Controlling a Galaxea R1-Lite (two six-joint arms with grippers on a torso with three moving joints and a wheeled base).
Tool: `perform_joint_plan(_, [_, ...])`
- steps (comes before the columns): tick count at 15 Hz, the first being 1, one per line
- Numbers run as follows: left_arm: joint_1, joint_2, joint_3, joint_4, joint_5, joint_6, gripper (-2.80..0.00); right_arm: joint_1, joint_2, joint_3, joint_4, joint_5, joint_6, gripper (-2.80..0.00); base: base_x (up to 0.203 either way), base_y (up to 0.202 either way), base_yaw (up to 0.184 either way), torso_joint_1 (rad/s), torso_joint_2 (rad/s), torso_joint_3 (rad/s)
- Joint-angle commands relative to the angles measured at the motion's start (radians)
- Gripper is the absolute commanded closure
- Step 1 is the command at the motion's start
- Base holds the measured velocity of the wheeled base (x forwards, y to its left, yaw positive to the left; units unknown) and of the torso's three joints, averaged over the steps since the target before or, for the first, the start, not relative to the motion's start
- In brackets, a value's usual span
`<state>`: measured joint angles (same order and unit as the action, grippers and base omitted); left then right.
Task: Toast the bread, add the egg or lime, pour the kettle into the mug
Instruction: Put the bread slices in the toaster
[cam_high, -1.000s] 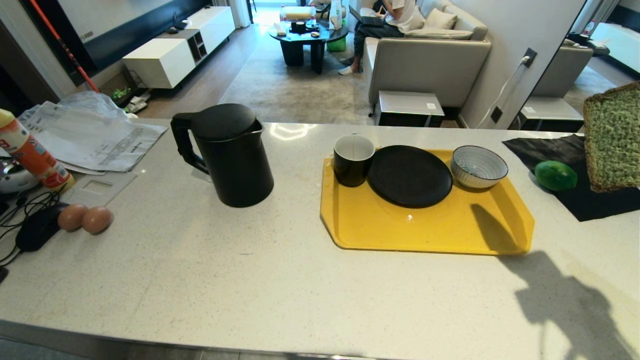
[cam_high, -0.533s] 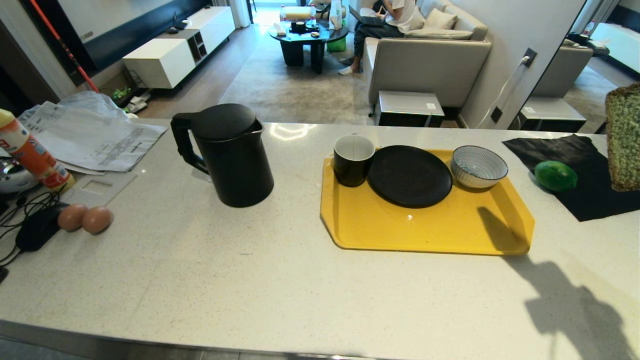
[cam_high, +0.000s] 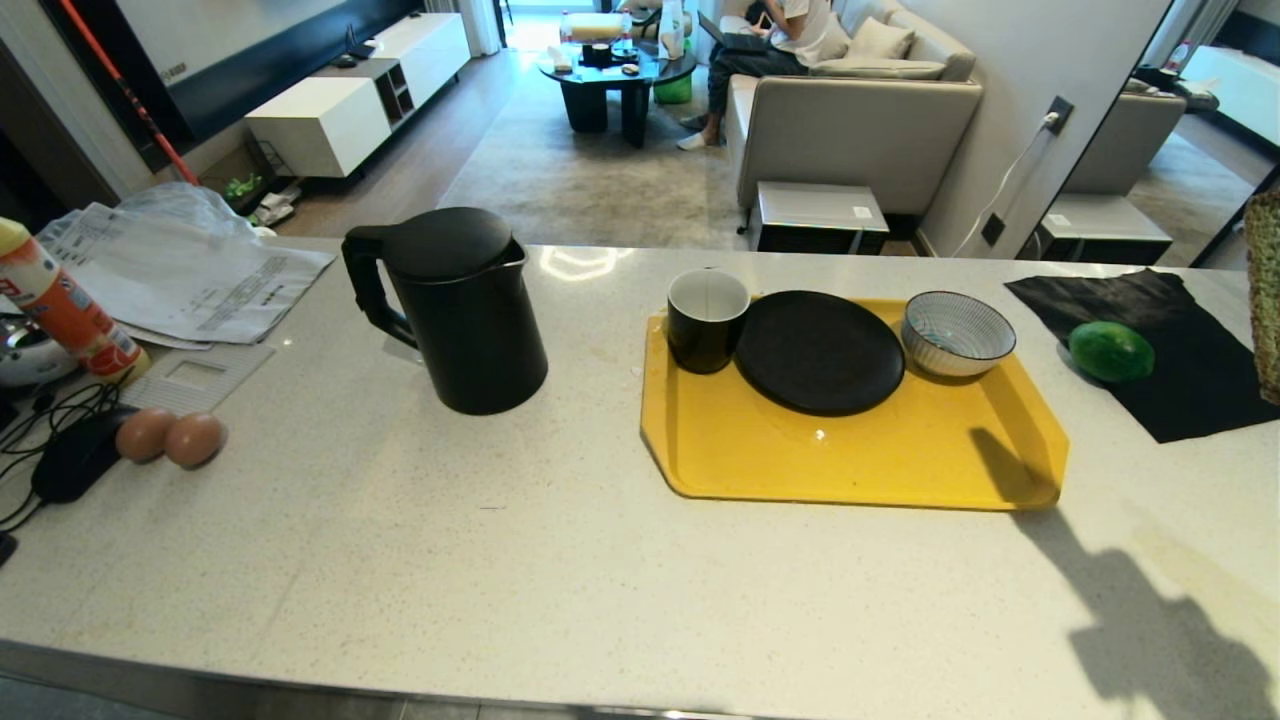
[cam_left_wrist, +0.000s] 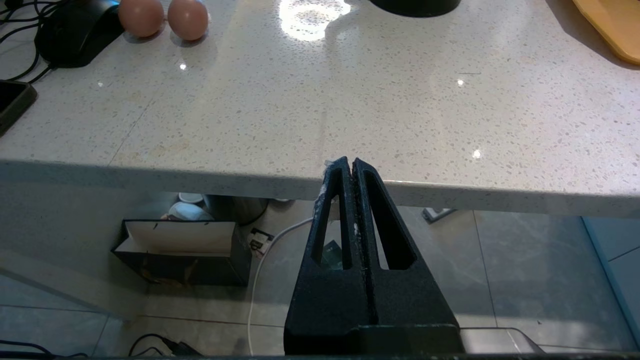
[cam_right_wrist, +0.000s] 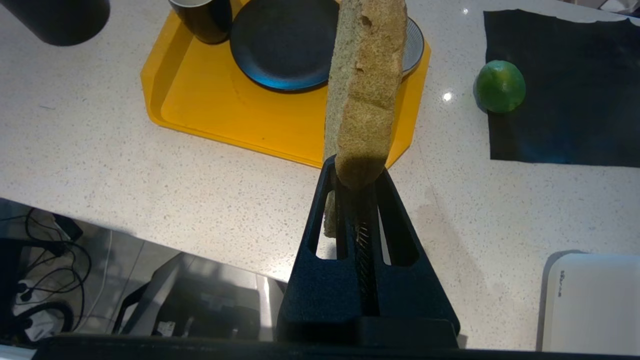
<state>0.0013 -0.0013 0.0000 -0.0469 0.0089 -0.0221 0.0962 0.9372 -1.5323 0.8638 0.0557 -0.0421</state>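
My right gripper is shut on the bread, a thick pale green slice held on edge above the counter's right part. In the head view only a sliver of the bread shows at the right border. The lime lies on a black cloth. The black kettle stands left of the yellow tray, and the mug sits in the tray's far left corner. The eggs are in view. My left gripper is shut and empty, parked below the counter's front edge.
A black plate and a striped bowl share the tray. Two plain brown eggs lie at the counter's left beside cables, papers and a bottle. A white appliance corner shows near the right gripper.
The bread in my right gripper has moved right, from mostly visible to a sliver at the head view's edge. Its shadow on the counter shifted right too. The left arm stayed still.
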Motion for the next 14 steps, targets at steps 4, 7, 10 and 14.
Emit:
perform_joint_plan(4, [0.000,-0.002,0.017,-0.001,0.000,-0.001,0.00,0.000,-0.015,0.006,-0.001,0.001,-0.013,0.00,0.000,0.000,0.000,0.000,0.00,0.000])
perform_joint_plan(7, [0.000,-0.002,0.017,-0.001,0.000,-0.001,0.00,0.000,-0.017,-0.002,-0.002,-0.048,-0.013,0.00,0.000,0.000,0.000,0.000,0.00,0.000])
perform_joint_plan(10, [0.000,-0.002,0.017,-0.001,0.000,-0.001,0.00,0.000,-0.024,-0.003,-0.003,-0.089,-0.013,0.00,0.000,0.000,0.000,0.000,0.00,0.000])
perform_joint_plan(14, [0.000,-0.002,0.017,-0.001,0.000,-0.001,0.00,0.000,-0.029,-0.002,-0.003,-0.085,-0.015,0.00,0.000,0.000,0.000,0.000,0.00,0.000])
